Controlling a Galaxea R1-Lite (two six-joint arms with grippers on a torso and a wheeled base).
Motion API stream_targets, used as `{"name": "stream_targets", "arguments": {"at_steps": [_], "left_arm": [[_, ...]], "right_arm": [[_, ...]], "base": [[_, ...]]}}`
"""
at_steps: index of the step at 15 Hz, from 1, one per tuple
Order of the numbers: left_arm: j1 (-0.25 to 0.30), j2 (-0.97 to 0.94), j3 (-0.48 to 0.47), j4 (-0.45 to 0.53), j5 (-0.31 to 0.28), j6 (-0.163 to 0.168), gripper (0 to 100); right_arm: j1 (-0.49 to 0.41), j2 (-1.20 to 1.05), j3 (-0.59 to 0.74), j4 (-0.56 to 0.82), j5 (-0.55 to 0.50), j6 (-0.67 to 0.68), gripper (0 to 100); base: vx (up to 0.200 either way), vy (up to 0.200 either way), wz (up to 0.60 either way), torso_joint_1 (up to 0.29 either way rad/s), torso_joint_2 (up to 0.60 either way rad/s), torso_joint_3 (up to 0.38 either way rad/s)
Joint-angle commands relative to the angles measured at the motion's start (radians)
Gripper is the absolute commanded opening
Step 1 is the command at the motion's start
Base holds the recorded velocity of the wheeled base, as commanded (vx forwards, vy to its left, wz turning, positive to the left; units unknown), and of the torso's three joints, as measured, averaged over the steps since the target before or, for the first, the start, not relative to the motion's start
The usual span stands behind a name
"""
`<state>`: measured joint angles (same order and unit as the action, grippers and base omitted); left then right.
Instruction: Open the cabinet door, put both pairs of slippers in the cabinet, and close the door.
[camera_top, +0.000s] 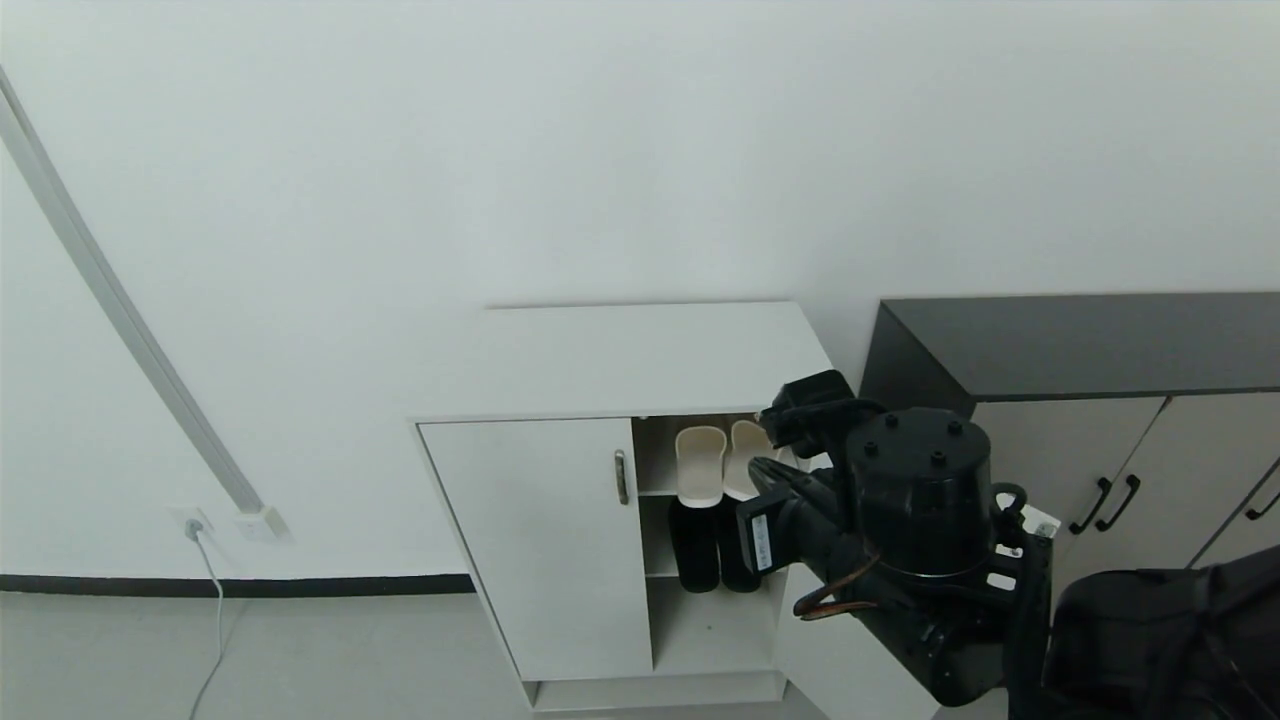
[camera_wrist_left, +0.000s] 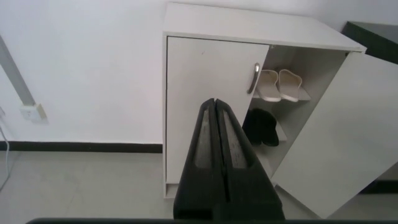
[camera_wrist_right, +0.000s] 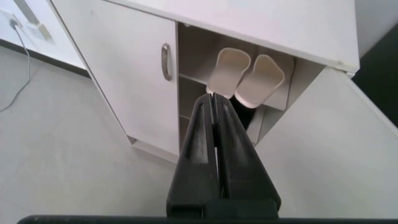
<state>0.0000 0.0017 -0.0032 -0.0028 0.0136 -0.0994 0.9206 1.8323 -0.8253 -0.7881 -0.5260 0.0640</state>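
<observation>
White cabinet (camera_top: 640, 360), door (camera_wrist_left: 348, 137) open: 2 white slippers (camera_top: 715, 465) on upper shelf, 2 black slippers (camera_top: 700, 550) on shelf below. Fingers pressed together, holding nothing: left gripper (camera_wrist_left: 214, 106), right gripper (camera_wrist_right: 213, 99).

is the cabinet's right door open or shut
Open. The right door is swung outward, exposing the white slippers and, below them, the black slippers inside.

Bright, even, diffuse room light; soft shadow within the open cabinet (camera_top: 640, 360).
</observation>
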Motion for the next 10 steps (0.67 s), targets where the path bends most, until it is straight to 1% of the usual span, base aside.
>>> {"name": "stream_targets", "arguments": {"at_steps": [1,6,10], "left_arm": [[0.000,0.001,0.000,0.000,0.000,0.000,0],[0.002,0.000,0.000,0.000,0.000,0.000,0],[0.000,0.000,0.000,0.000,0.000,0.000,0]], "right_arm": [[0.000,0.002,0.000,0.000,0.000,0.000,0],[-0.014,0.012,0.008,-0.005,-0.002,-0.006,0],[-0.016,0.018,0.011,-0.005,-0.002,-0.007,0]], "base": [[0.000,0.000,0.00,0.193,-0.41,-0.227],[0.000,0.000,0.00,0.172,-0.37,-0.198],[0.000,0.000,0.00,0.019,-0.04,-0.021]]}}
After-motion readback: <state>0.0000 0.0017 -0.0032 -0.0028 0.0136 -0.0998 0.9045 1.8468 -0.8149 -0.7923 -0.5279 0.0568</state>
